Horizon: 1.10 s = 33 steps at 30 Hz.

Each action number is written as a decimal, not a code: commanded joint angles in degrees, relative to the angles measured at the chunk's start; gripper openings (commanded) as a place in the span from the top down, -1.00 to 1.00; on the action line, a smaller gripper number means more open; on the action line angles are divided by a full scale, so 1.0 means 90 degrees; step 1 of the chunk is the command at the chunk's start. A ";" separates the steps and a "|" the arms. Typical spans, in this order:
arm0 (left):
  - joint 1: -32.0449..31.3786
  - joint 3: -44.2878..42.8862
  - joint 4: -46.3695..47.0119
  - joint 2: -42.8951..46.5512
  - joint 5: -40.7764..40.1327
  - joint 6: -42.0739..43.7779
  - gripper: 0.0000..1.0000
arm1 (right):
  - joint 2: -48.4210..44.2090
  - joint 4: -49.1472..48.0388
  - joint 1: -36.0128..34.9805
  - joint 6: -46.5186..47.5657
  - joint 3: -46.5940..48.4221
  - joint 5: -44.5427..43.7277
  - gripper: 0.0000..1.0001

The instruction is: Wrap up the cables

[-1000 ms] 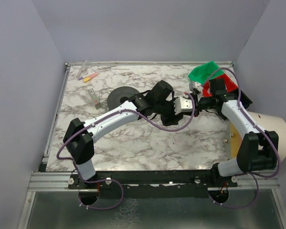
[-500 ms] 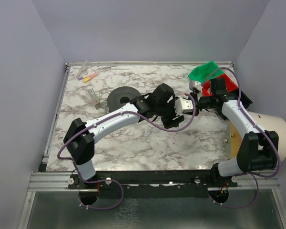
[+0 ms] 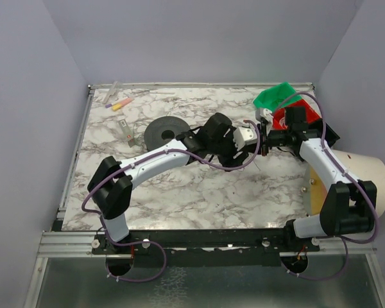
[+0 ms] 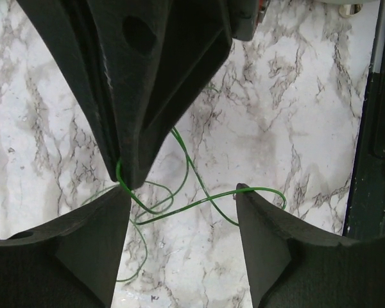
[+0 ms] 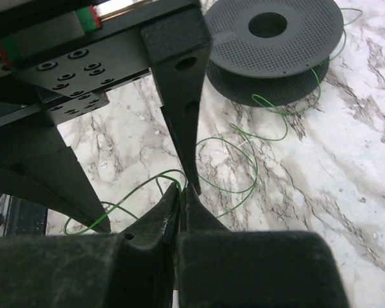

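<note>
At mid-table we see right gripper point(image 5: 181, 187) clamped on the green cable point(image 5: 255, 168), left gripper point(image 4: 183, 192) open beside it, loops loose: wrapping looks mostly undone.

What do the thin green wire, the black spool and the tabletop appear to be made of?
The green wire: likely plastic-coated metal, glossy; it holds springy loops. The black spool: matte moulded plastic, apparently; its flange is evenly perforated. The tabletop: marble-patterned, smooth, grey-veined white; stone or printed laminate, cannot tell.

No readable text, labels, brands or numbers; small tag point(image 3: 124, 128) on marble tabletop point(image 3: 179, 199) too blurred.
</note>
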<state>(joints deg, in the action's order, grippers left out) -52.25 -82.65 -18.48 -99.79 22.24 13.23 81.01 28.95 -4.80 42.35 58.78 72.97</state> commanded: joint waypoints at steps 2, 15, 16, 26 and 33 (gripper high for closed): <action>0.0016 0.0242 0.0336 -0.0136 0.0571 -0.0523 -0.36 | -0.0256 -0.0846 0.0125 -0.0641 -0.0266 -0.0555 0.99; 0.0227 0.0427 0.1492 -0.0603 0.0443 -0.2201 -0.37 | -0.0447 -0.2065 0.0159 -0.1678 -0.0689 -0.1682 0.99; 0.0247 0.0400 0.1479 -0.0611 0.0362 -0.2244 -0.37 | -0.0447 -0.2073 0.0160 -0.1686 -0.0693 -0.1680 0.99; 0.0383 0.0292 0.1411 -0.0511 0.0869 -0.2369 -0.52 | -0.0325 -0.2116 0.0178 -0.1698 -0.0690 -0.1682 0.99; 0.0448 0.0288 0.1402 -0.0442 0.0872 -0.2352 -0.04 | -0.0358 -0.2150 0.0233 -0.1716 -0.0705 -0.1809 0.99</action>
<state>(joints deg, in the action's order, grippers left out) -48.80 -79.24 -6.63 -104.81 28.03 -7.79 77.84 11.16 -3.33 27.81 53.17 59.00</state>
